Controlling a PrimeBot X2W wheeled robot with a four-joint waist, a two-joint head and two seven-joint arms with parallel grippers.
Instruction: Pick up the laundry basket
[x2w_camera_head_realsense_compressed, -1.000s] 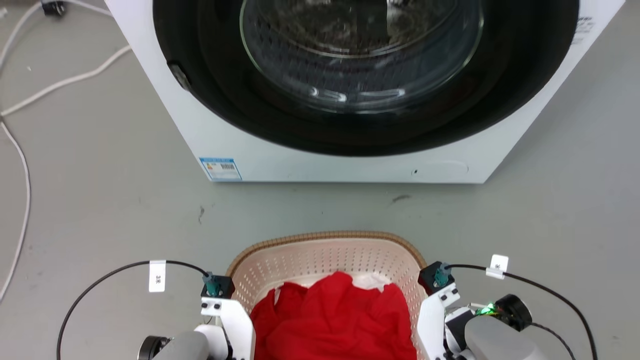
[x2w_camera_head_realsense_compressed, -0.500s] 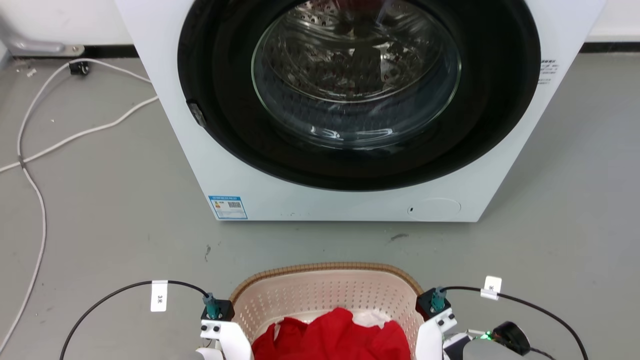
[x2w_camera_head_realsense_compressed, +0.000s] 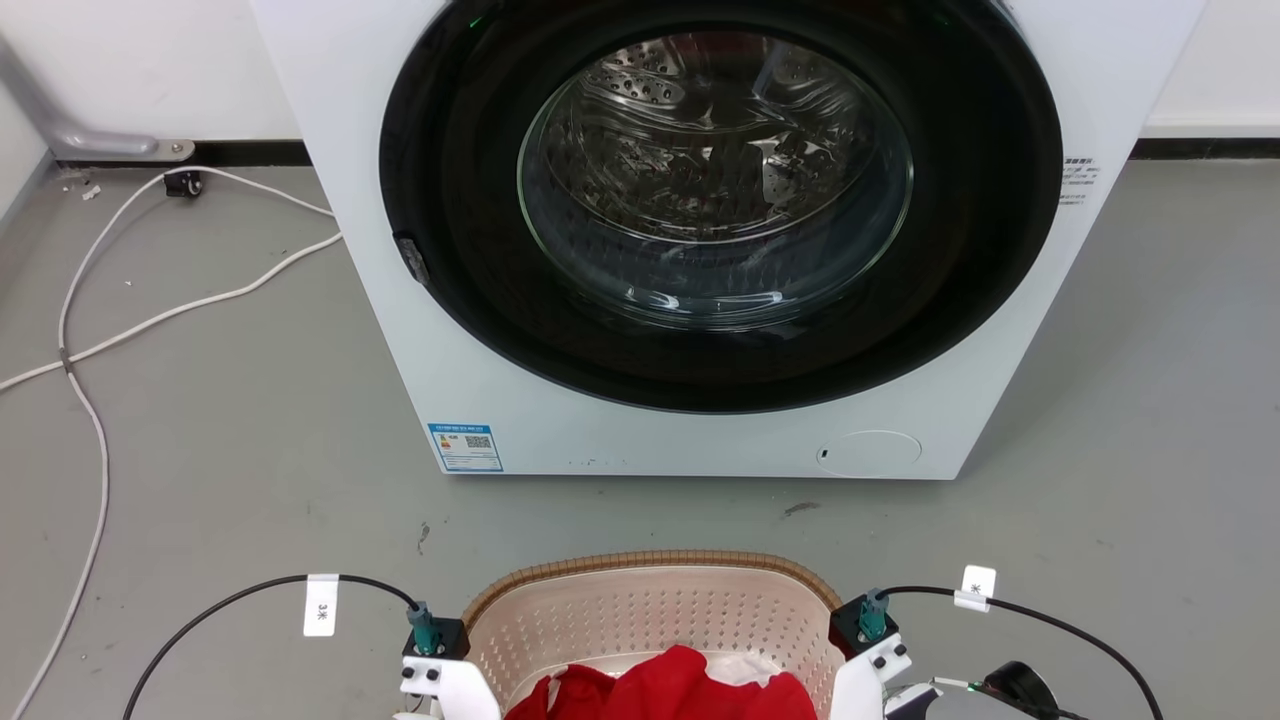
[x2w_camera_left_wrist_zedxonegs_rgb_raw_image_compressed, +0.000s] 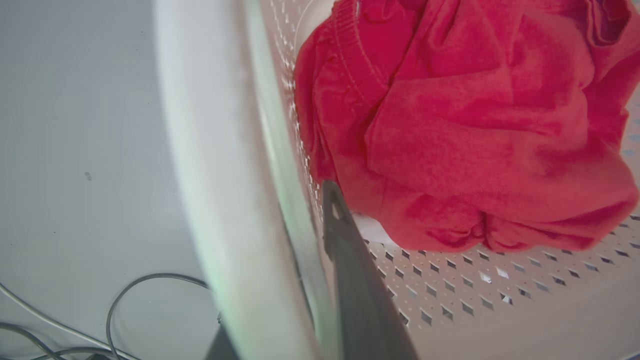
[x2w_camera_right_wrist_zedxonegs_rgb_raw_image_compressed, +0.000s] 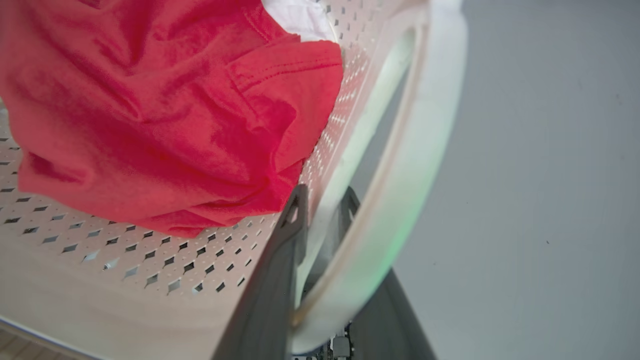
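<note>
A boxy white washing machine with a round glass door stands on the smooth grey floor. Nearer the robot, apart from the machine, is the laundry basket. It is perforated cream plastic with a brown woven-look rim and holds crumpled red cloth. The left gripper pinches the basket's smooth white left handle, and the right gripper pinches the right handle.

White washer ahead, white cables on floor L, red cloth.
</note>
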